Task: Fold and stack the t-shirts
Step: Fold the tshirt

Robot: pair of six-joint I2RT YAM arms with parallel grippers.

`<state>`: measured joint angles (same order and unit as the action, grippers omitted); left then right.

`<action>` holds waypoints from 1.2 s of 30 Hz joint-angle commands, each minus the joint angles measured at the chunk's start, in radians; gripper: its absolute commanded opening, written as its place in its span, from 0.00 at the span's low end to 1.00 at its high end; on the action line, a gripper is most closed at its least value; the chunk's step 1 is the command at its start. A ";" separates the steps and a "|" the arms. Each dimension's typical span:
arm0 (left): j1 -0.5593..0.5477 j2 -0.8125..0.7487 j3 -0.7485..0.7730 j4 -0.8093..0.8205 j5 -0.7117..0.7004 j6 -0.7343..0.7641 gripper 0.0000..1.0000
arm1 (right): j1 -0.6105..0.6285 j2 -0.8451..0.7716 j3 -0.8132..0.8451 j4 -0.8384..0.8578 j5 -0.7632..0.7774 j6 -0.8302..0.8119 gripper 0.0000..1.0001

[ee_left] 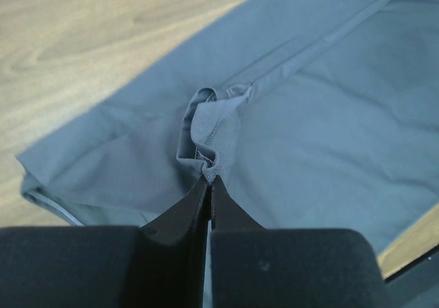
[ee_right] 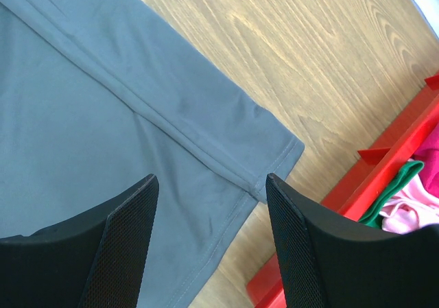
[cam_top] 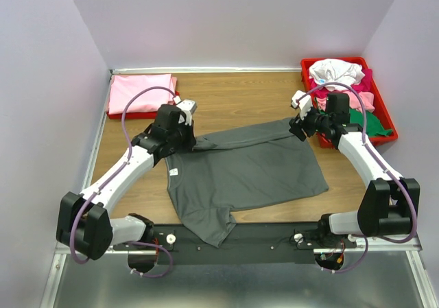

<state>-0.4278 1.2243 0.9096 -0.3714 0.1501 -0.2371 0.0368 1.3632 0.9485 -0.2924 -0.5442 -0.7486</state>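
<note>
Here, the left end effector [ee_left: 210, 180] pinches a puckered fold of the grey t-shirt [cam_top: 254, 171], which lies spread on the table [cam_top: 233, 95] ahead of and beneath both end effectors. The right end effector [ee_right: 209, 179] hovers open above the shirt's corner, holding nothing. Risk: the thin pinch may slip free, or a one-sided pull may drag and bunch the cloth, spoiling the fold.

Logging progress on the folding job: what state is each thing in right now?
grey t-shirt: spread flat on the table, one edge puckered.
left pincer: shut on grey t-shirt's pucker.
right pincer: open above the shirt's corner.
pink t-shirt: folded, far left.
red tray: holds unfolded shirts in a heap.
</note>
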 commanded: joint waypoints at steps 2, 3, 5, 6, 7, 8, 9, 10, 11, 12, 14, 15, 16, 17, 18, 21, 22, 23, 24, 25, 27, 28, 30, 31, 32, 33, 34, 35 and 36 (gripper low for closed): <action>-0.005 0.033 0.015 -0.093 0.006 -0.080 0.10 | -0.008 -0.027 -0.008 -0.016 -0.011 0.014 0.71; -0.005 0.034 0.011 -0.106 -0.007 -0.096 0.12 | -0.008 -0.027 -0.010 -0.017 -0.011 0.015 0.71; -0.006 0.034 -0.007 -0.148 0.009 -0.123 0.20 | -0.008 -0.032 -0.013 -0.016 -0.011 0.014 0.71; -0.009 0.023 -0.017 -0.159 0.014 -0.137 0.29 | -0.008 -0.033 -0.013 -0.016 -0.013 0.014 0.71; -0.012 0.011 -0.026 -0.170 0.009 -0.158 0.47 | -0.008 -0.035 -0.014 -0.016 -0.013 0.014 0.71; -0.017 -0.024 -0.029 -0.197 -0.003 -0.174 0.57 | -0.008 -0.036 -0.014 -0.017 -0.013 0.012 0.71; -0.023 -0.049 -0.031 -0.202 -0.023 -0.183 0.61 | -0.008 -0.036 -0.016 -0.016 -0.016 0.012 0.71; -0.023 -0.113 -0.028 -0.207 -0.041 -0.194 0.64 | -0.008 -0.036 -0.016 -0.016 -0.019 0.012 0.71; -0.023 -0.150 -0.025 -0.196 -0.061 -0.206 0.70 | -0.006 -0.033 -0.014 -0.016 -0.022 0.009 0.71; -0.023 -0.184 -0.018 -0.183 -0.105 -0.217 0.73 | -0.008 -0.032 -0.014 -0.016 -0.028 0.011 0.71; -0.017 -0.247 -0.017 -0.141 -0.136 -0.226 0.84 | -0.008 -0.029 -0.013 -0.016 -0.033 0.012 0.71; -0.009 -0.256 -0.020 -0.126 -0.141 -0.232 0.88 | -0.008 -0.027 -0.013 -0.016 -0.036 0.014 0.71; 0.016 -0.258 -0.029 -0.103 -0.141 -0.243 0.91 | -0.008 -0.029 -0.014 -0.017 -0.040 0.017 0.71; 0.046 -0.253 -0.041 -0.040 -0.120 -0.243 0.92 | -0.008 -0.030 -0.014 -0.017 -0.045 0.020 0.71; 0.072 -0.244 -0.067 -0.008 -0.047 -0.246 0.91 | -0.008 -0.032 -0.019 -0.016 -0.054 0.022 0.71; 0.156 -0.166 -0.115 0.127 0.132 -0.252 0.77 | -0.008 -0.036 -0.027 -0.017 -0.077 0.037 0.71; 0.161 -0.101 -0.114 0.146 0.166 -0.214 0.74 | -0.008 -0.038 -0.030 -0.017 -0.083 0.041 0.71; 0.161 -0.063 -0.106 0.166 0.199 -0.184 0.72 | -0.008 -0.039 -0.034 -0.017 -0.089 0.045 0.71; 0.162 -0.028 -0.083 0.167 0.247 -0.159 0.68 | -0.006 -0.041 -0.037 -0.019 -0.102 0.043 0.71; 0.161 0.009 -0.069 0.164 0.259 -0.137 0.66 | -0.008 -0.042 -0.039 -0.019 -0.105 0.041 0.71; 0.158 0.111 -0.040 0.132 0.264 -0.072 0.65 | -0.008 -0.041 -0.045 -0.019 -0.112 0.043 0.71; 0.155 0.165 -0.013 0.118 0.249 -0.055 0.65 | -0.008 -0.039 -0.047 -0.019 -0.115 0.043 0.71; 0.149 0.207 0.011 0.098 0.235 -0.024 0.64 | -0.008 -0.038 -0.051 -0.021 -0.123 0.045 0.71; 0.144 0.225 0.017 0.092 0.229 -0.016 0.64 | -0.008 -0.038 -0.051 -0.021 -0.123 0.042 0.71; 0.139 0.256 0.021 0.086 0.218 -0.010 0.63 | -0.008 -0.038 -0.056 -0.021 -0.125 0.040 0.71; 0.132 0.270 0.025 0.086 0.198 -0.001 0.63 | -0.008 -0.035 -0.057 -0.021 -0.126 0.041 0.71; 0.129 0.285 0.028 0.083 0.194 0.005 0.63 | -0.008 -0.033 -0.059 -0.021 -0.126 0.038 0.71; 0.124 0.317 0.032 0.078 0.187 0.008 0.63 | -0.008 -0.032 -0.059 -0.021 -0.129 0.038 0.71; 0.118 0.331 0.035 0.078 0.181 0.013 0.63 | -0.006 -0.029 -0.059 -0.022 -0.129 0.040 0.71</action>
<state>-0.2897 1.5097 0.9085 -0.2794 0.3344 -0.2832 0.0368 1.3472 0.9054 -0.2932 -0.6369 -0.7216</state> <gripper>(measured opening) 0.634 0.707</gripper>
